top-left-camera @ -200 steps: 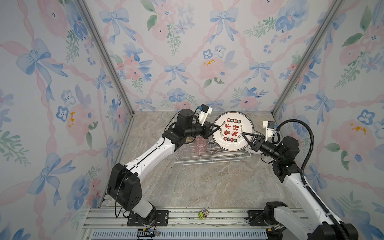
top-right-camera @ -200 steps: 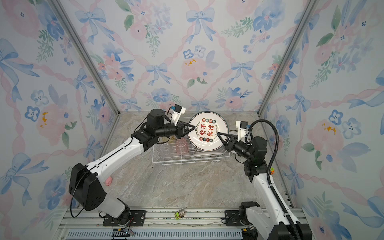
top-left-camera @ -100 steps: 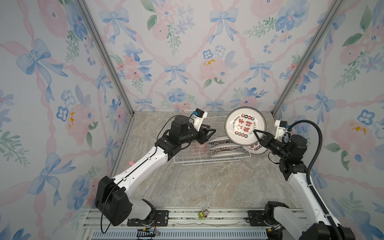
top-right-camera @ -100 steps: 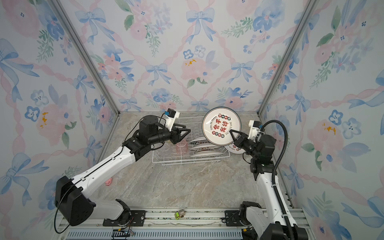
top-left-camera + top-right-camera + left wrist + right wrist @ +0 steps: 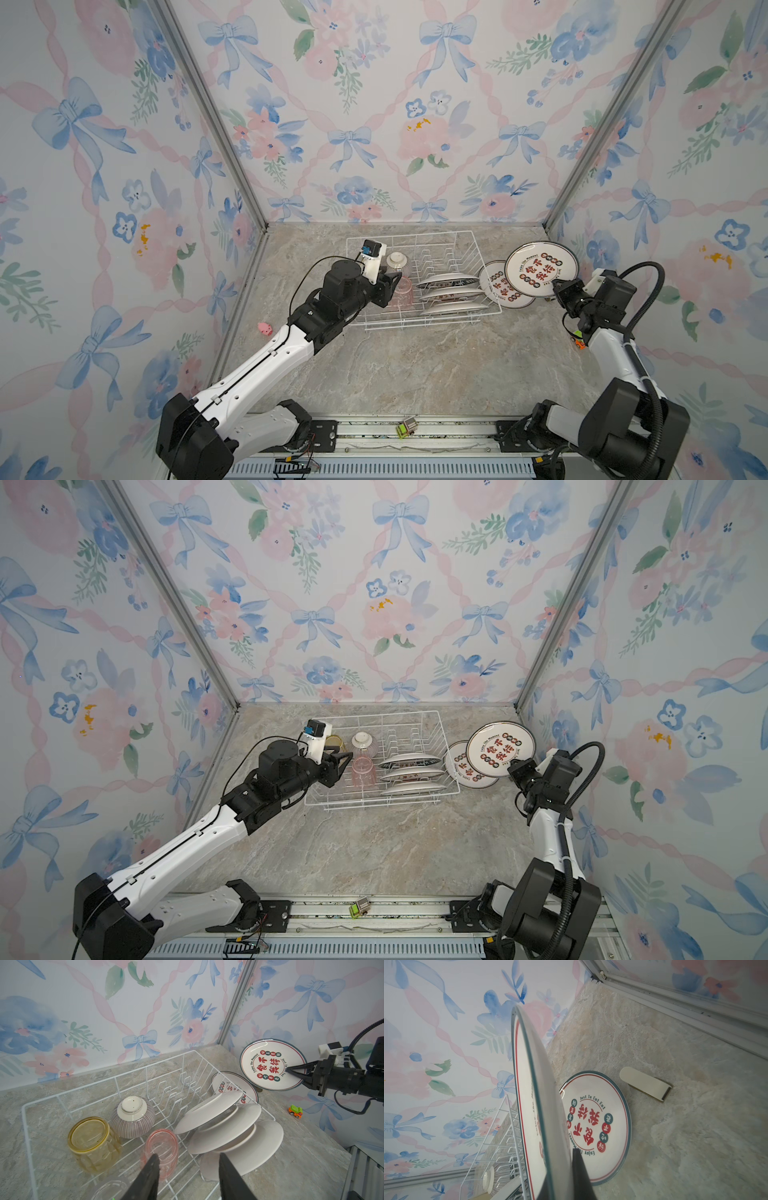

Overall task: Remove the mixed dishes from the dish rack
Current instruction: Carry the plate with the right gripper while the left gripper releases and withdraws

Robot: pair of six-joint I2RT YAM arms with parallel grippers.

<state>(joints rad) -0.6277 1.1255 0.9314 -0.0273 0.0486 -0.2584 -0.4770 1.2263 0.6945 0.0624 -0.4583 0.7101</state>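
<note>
The white wire dish rack (image 5: 415,235) holds three plates (image 5: 451,293) leaning in its slots. Beside them are a ribbed bowl (image 5: 133,1116), a yellow tumbler (image 5: 93,1142), a pink tumbler (image 5: 162,1147) and a clear tumbler (image 5: 110,1187), all upside down. My left gripper (image 5: 395,282) hangs open above the pink tumbler, with nothing between its fingers (image 5: 149,1169). My right gripper (image 5: 555,286) is shut on the rim of a lettered plate (image 5: 540,268). It holds that plate tilted in the air to the right of the rack. Below it another lettered plate (image 5: 598,1126) lies on the table.
A pink pig toy (image 5: 264,329) lies by the left wall. A small green-and-orange toy car (image 5: 295,1110) sits near the right wall, and another toy (image 5: 407,428) rests on the front rail. A cream oblong object (image 5: 645,1084) lies to the right of the plate on the table. Walls close three sides.
My right gripper has carried the plate rightward, out from over the rack to above the plate on the table. My left gripper has opened and drawn back to the rack's left part.
</note>
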